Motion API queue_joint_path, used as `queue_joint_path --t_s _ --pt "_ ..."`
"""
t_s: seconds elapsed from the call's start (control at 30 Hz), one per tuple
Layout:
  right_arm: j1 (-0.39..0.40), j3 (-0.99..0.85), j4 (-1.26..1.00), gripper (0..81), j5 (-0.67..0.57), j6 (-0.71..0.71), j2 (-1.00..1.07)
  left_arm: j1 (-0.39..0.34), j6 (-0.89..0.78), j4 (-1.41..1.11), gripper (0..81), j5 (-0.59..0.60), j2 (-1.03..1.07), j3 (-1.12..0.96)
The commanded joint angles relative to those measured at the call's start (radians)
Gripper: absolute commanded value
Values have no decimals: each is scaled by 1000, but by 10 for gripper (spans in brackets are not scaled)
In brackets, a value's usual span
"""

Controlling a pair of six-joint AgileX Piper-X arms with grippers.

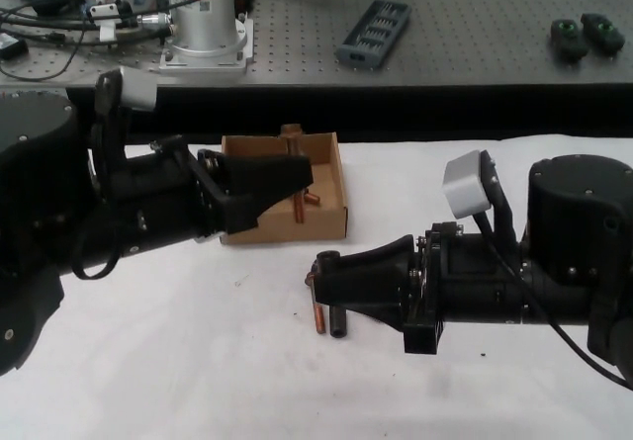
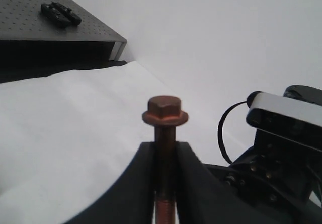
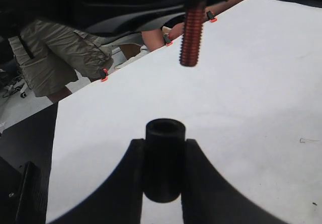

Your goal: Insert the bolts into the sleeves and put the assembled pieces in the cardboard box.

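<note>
Misalignment looks the main risk: the left gripper (image 2: 165, 151) clamps the bolt (image 2: 165, 115), whose threaded tip hangs ahead of the right gripper (image 3: 165, 144), itself clenched on the sleeve (image 3: 165, 163), and off its bore's line, so pushing in may strike the rim and twist the bolt.

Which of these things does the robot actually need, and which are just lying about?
Needed: bolt in left gripper, sleeve in right gripper, cardboard box, loose bolt and loose sleeve on the cloth.
Lying about: black ribbed tray, two black parts, cables.
</note>
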Motion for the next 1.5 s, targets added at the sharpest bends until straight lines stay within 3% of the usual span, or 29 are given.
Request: queue_joint_path --t_s 0.0,0.53,1.47 --pt "-7 -7 -18 40 -19 0 0 2 -40 -37 6 32 -3 -13" --pt "-6 -9 -64 40 -44 8 0 2 -91 -50 6 169 -3 -13" --pt "-6 -9 -124 40 -74 57 14 2 -144 -110 6 214 36 -11"
